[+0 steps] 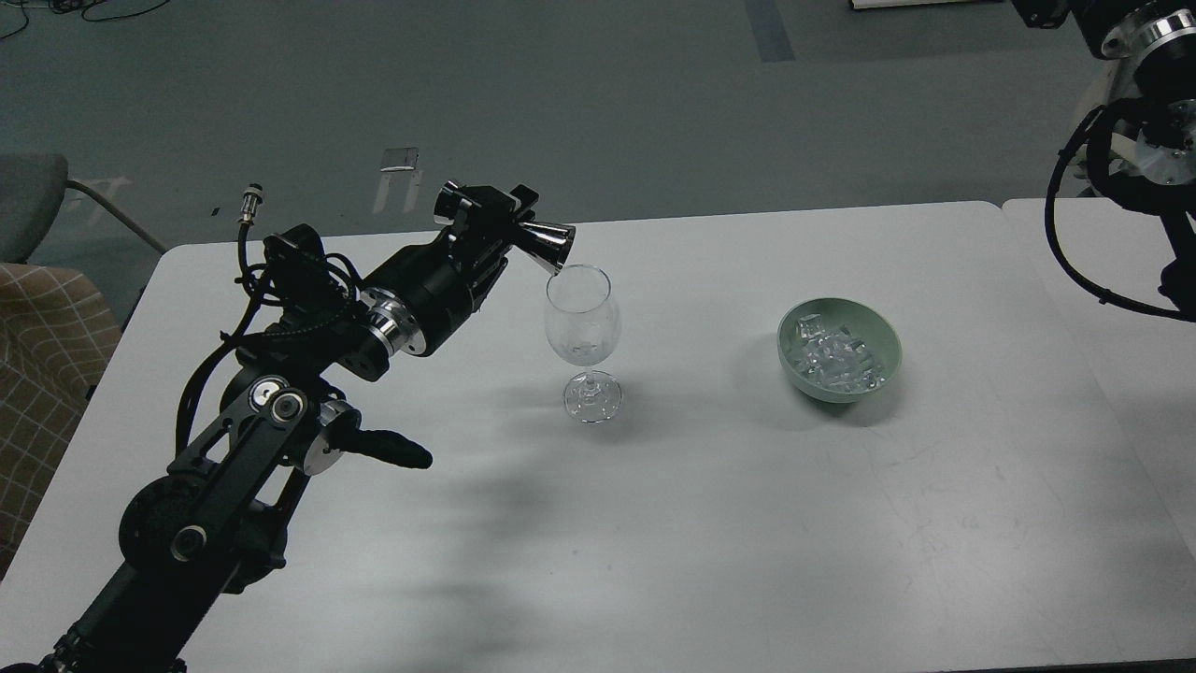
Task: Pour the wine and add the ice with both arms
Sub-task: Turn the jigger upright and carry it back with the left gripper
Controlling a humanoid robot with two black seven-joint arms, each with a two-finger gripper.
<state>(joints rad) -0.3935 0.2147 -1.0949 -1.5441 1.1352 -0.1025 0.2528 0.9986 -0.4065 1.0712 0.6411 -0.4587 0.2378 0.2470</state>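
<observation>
My left gripper (500, 234) clamps metal jigger (540, 241), tipped sideways, flared mouth at rim of wine glass (582, 322). Glass upright on white table (654, 523), centre-left. Ice (832, 355) heaped in green bowl (883, 341), to right of glass, well apart. My right arm (1135, 140) raised at top-right corner; its gripper out of frame, so I cannot report its state.
</observation>
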